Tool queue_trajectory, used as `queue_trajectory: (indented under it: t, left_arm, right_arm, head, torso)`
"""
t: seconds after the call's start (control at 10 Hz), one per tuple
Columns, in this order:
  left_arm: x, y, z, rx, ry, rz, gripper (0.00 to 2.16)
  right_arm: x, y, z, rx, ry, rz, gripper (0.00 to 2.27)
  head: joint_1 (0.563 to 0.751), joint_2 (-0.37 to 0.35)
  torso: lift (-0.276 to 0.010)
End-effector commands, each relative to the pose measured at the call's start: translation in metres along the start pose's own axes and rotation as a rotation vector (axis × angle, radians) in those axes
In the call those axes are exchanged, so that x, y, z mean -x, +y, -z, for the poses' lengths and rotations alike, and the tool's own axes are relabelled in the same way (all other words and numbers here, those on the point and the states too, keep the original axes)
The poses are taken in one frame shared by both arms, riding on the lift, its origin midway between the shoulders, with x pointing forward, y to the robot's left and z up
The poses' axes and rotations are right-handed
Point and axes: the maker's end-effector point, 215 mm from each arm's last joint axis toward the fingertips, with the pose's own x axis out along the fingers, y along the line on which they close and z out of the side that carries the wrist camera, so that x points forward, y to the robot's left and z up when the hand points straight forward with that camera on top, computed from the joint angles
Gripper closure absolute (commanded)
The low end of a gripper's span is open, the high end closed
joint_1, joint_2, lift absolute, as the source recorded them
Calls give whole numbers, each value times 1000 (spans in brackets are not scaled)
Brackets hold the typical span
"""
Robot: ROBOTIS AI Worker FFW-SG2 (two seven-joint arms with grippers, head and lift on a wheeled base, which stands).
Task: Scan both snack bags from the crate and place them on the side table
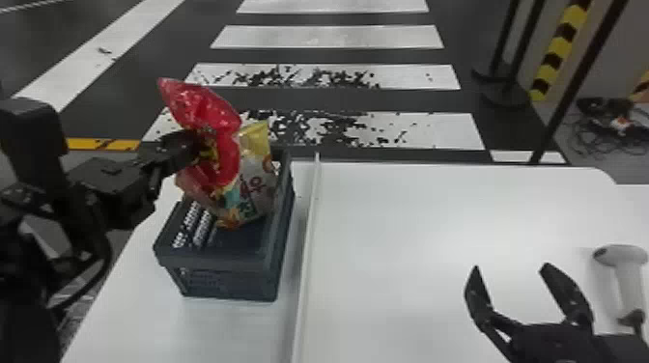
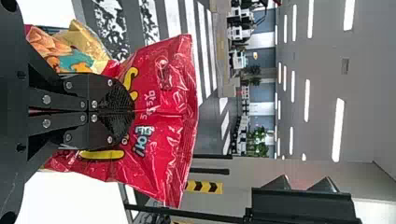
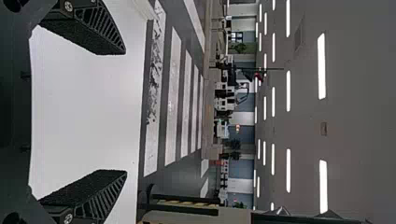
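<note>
Leftward, a red snack bag (image 1: pixel 224 149) is being pinched by the left tool (image 1: pixel 197 145) above the crate (image 1: pixel 222 280), in which a second bag (image 1: pixel 258 193) is being contained; the right tool (image 1: pixel 511 268) is being held wide over the table (image 1: pixel 410 217), near the scanner (image 1: pixel 627 277).

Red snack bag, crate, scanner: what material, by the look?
Red snack bag: glossy film, likely plastic or laminate; creases, sharp glints.
Crate: probably rigid plastic, fairly matte; dark openwork sides.
Scanner: likely hard plastic, smooth; pale rounded shell.

Far left corner of the crate (image 1: pixel 227 263) hidden behind the red bag (image 1: pixel 205 108) and yellow-topped bag (image 1: pixel 258 186).
</note>
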Motion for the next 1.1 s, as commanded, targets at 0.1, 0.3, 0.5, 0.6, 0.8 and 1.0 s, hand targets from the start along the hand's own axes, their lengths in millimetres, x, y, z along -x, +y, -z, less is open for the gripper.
queue_trajectory:
  t: [0.1,0.3,0.5,0.6,0.8,1.0]
  left_arm:
    - [-1,-20,-10,22,-16,40,2138]
    - [-16,-50,-21,23,-33,95,2138]
    - [-35,-86,-39,5,-61,154,2138]
    - [-48,-101,-39,3,-54,173,2135]
    - [-76,-142,-4,5,24,229,2138]
    - [-100,-178,27,-3,71,278,2138]
  right_arm:
    - [0,-7,-1,3,-1,12,80]
    - [0,-21,-1,8,-1,38,80]
    - [1,-35,-4,9,-3,65,80]
    - [3,-42,-4,11,-2,80,80]
    - [5,-53,-3,0,0,105,83]
    - [6,-60,-4,-2,0,120,83]
  head:
    - [695,56]
    - [695,20]
    - [695,-49]
    - [695,-69]
    - [695,-136]
    - [695,-189]
  torso:
    - [-95]
    - [-95]
    - [-95]
    - [-95]
    - [-95]
    - [-95]
